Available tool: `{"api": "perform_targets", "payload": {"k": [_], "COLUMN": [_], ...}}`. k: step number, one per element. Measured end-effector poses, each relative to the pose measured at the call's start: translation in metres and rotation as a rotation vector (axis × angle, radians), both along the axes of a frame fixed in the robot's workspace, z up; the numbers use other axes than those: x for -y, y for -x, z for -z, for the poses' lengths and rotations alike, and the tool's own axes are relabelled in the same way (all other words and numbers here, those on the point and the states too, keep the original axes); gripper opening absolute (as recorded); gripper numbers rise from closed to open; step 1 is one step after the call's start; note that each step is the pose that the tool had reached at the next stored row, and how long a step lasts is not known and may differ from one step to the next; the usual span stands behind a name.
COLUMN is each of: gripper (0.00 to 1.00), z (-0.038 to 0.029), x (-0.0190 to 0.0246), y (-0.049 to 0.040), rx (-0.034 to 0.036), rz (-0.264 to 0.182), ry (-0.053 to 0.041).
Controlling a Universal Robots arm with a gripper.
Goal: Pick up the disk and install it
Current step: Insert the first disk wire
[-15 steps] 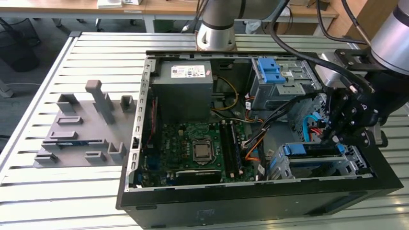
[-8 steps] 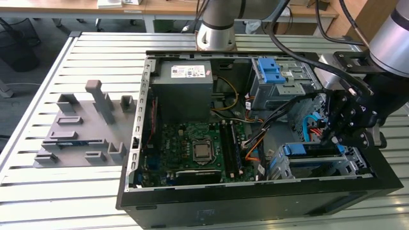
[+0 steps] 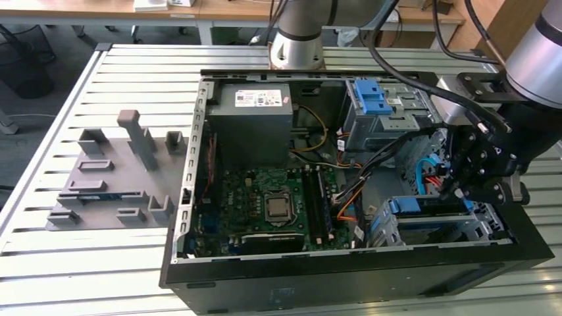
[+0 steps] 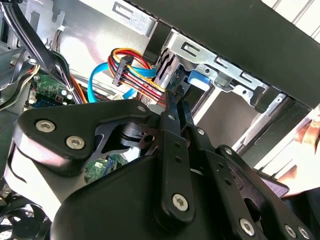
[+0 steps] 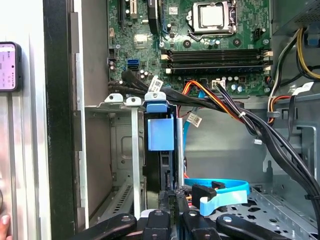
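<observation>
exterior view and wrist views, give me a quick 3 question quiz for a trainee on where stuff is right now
1. True or false: the disk stands in the metal bay inside the computer case.
2. What is the gripper nearest to? A the power supply, B the processor, C the disk.
3. Fill in: the flat cable lying beside the bay is ___ in colour.

Key: 1 true; 2 C; 3 blue.
</observation>
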State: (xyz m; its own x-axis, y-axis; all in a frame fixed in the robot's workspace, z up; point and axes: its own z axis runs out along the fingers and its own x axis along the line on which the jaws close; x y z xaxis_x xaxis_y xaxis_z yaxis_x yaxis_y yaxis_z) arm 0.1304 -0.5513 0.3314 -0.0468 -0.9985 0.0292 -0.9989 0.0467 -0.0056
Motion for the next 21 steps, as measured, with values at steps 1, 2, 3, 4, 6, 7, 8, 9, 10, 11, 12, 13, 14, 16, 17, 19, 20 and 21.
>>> {"api": "perform_targets", "payload": {"k": [1, 2, 3, 4, 6, 7, 8, 9, 10, 11, 12, 13, 14, 16, 17, 19, 20, 21], "gripper": [0.16, 0.16, 0.16, 0.16, 0.16, 0.16, 0.16, 0.16, 0.16, 0.16, 0.16, 0.16, 0.16, 0.18, 0.24, 0.24, 0.24, 0.24], "z": [0.0003, 0.0007, 0.0012, 0.0016, 0.0022, 0.0026, 0.0030, 0.0034, 0.0035, 0.0035, 0.0035, 0.0035, 0.0036, 0.0036, 0.0037, 0.0027, 0.0012, -0.0006], "x": [0.0000, 0.0000, 0.0000, 0.0000, 0.0000, 0.0000, 0.0000, 0.0000, 0.0000, 0.0000, 0.0000, 0.0000, 0.0000, 0.0000, 0.0000, 0.0000, 0.0000, 0.0000], "y": [0.0000, 0.0000, 0.0000, 0.0000, 0.0000, 0.0000, 0.0000, 0.0000, 0.0000, 0.0000, 0.0000, 0.0000, 0.0000, 0.0000, 0.0000, 0.0000, 0.0000, 0.0000], "rx": [0.0000, 0.0000, 0.0000, -0.0001, -0.0002, -0.0003, -0.0003, -0.0006, -0.0006, -0.0006, -0.0005, -0.0006, -0.0006, -0.0006, -0.0006, -0.0006, -0.0006, -0.0006], "rz": [0.000, 0.000, 0.000, 0.000, 0.000, 0.000, 0.000, 0.000, 0.000, 0.000, 0.000, 0.000, 0.000, 0.000, 0.000, 0.000, 0.000, 0.000], "ry": [0.0000, 0.0001, -0.0001, 0.0000, 0.0001, 0.0001, -0.0002, 0.0001, 0.0001, 0.0000, 0.0000, -0.0001, -0.0001, -0.0002, -0.0003, -0.0005, -0.0003, -0.0002]}}
